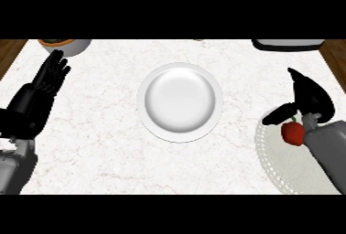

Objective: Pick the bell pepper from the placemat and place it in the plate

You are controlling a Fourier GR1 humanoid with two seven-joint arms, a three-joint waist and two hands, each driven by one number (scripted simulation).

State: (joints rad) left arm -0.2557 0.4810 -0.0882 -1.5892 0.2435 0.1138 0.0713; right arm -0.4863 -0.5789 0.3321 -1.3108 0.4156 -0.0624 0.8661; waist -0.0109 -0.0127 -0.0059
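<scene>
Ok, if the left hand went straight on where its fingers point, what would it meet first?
Probably the bowl at the far left edge of the counter; the open left hand points straight at it. Depth is unclear, so it could pass above the rim.

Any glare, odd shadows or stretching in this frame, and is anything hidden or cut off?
Head view: light is even, with a soft sheen in the plate's well and no hard shadows on the counter; the round plate looks taller than wide; the right hand and forearm hide part of the bell pepper and placemat; the bowl is cut by the upper edge.
</scene>
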